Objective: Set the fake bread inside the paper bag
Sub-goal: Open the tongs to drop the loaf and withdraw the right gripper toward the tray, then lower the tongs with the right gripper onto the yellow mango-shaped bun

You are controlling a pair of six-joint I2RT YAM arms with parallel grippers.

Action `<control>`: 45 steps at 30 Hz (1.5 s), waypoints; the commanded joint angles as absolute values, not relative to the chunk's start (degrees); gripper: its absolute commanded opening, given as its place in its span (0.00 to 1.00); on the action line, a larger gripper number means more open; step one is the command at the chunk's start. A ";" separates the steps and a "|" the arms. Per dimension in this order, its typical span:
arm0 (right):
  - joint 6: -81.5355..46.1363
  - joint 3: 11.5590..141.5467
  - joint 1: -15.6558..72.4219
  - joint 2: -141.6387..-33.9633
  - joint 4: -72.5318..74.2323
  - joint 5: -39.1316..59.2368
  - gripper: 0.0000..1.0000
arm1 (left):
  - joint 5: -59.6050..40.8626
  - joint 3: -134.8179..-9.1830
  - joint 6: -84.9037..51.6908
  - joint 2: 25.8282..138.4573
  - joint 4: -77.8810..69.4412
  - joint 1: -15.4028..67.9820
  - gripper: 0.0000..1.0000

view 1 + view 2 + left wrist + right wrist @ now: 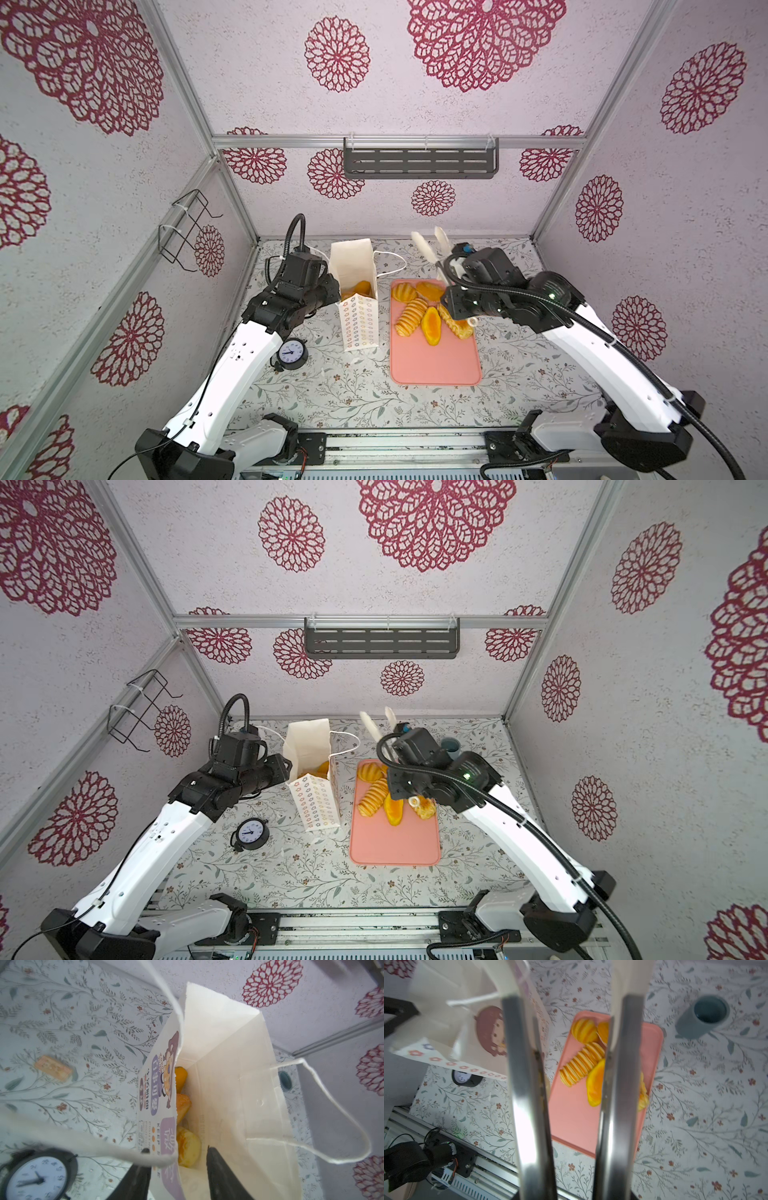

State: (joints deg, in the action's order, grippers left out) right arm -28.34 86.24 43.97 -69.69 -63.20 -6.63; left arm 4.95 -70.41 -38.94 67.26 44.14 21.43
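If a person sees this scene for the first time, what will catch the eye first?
Most likely the glossy golden fake bread lying on the far half of the pink tray, in the middle of the table. Just left of it stands the white paper bag, open, with a few breads already inside. Above the tray's far end, white-tipped tongs stick out from the right arm.
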 commanded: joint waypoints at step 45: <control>-37.73 50.24 46.93 -75.53 -49.12 2.97 0.44 | 4.13 -65.57 -41.48 64.04 39.29 22.95 0.96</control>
